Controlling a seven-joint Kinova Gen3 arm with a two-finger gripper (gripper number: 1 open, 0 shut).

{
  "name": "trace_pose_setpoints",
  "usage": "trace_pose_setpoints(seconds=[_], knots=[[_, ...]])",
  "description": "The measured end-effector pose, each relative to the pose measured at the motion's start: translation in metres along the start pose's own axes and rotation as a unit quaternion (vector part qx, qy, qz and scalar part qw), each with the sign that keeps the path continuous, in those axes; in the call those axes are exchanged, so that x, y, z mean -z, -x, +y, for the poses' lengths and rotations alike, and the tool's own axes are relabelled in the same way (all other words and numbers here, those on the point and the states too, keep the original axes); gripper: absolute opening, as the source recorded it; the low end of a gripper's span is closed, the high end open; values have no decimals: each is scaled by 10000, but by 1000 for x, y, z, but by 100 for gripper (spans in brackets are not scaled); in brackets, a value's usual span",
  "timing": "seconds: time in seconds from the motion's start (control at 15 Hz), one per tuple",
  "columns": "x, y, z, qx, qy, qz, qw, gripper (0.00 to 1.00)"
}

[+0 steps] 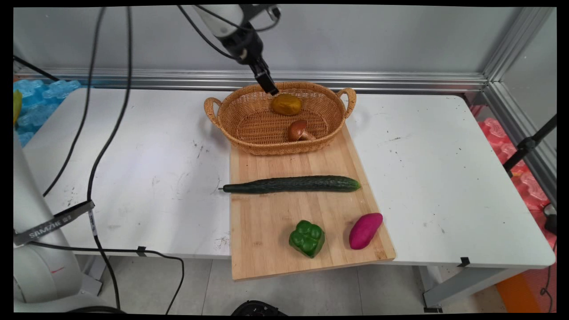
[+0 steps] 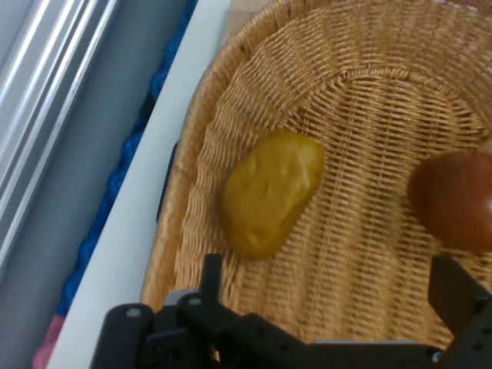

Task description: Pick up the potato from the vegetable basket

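My gripper (image 1: 271,89) hangs over the far rim of a wicker basket (image 1: 231,116), just up and left of a yellow-brown potato (image 1: 286,104) lying inside it. A brown mushroom (image 1: 298,130) lies nearer the basket's front. In the hand view the gripper (image 2: 334,296) is open and holds nothing. The potato (image 2: 270,191) lies beyond its fingers (image 2: 212,275) on the basket's woven floor (image 2: 361,138). The mushroom (image 2: 453,198) shows at the right edge.
The basket stands on the far end of a wooden cutting board (image 1: 266,222). A cucumber (image 1: 293,184), a green pepper (image 1: 307,238) and a purple sweet potato (image 1: 365,230) lie on the board. Black cables (image 1: 104,146) hang over the table's left side. A black stand leg (image 1: 526,149) is at the right.
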Motion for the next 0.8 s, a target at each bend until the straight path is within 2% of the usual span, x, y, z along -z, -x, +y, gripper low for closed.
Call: trace_pose_setpoints(seconds=[0.33,0.8], knots=[[-48,-10,-6,-530,122,-32,9985,100],[-114,-23,-12,-1212,278,-134,9921,100]])
